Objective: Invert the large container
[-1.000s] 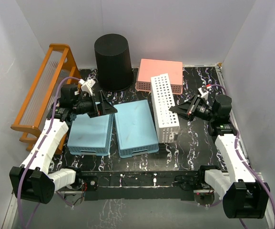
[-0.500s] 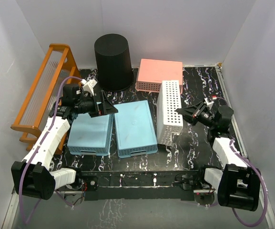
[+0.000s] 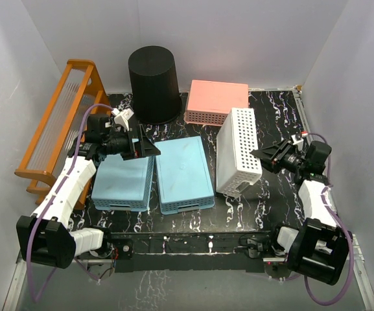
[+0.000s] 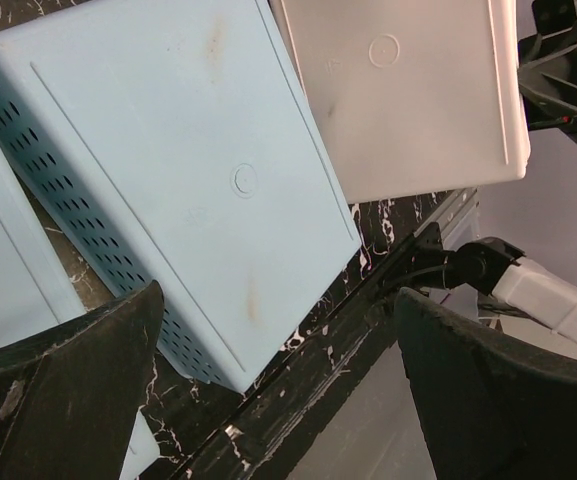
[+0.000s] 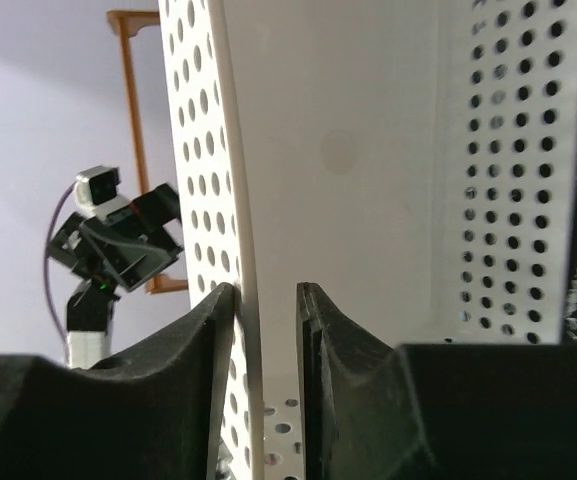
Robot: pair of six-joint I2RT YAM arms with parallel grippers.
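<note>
A black ribbed bucket stands at the back of the table with a flat closed face up; neither gripper touches it. My left gripper point(image 3: 149, 148) hangs open in front of it, over the blue baskets, with nothing between its fingers point(image 4: 278, 300). My right gripper point(image 3: 264, 157) is at the right, its jaws straddling one perforated wall of the large container, a tilted white basket point(image 3: 238, 152). In the right wrist view point(image 5: 266, 290) one finger lies against that wall point(image 5: 243, 200) and a narrow gap shows at the other.
Two overturned blue baskets point(image 3: 125, 181) point(image 3: 183, 172) lie side by side mid-table. A pink basket point(image 3: 218, 100) sits behind the white one. An orange rack point(image 3: 60, 123) leans along the left wall. White walls enclose the table on three sides.
The white basket has tipped over to the right as my right arm drew back rightward. The right jaws have parted slightly. The left arm has barely moved.
</note>
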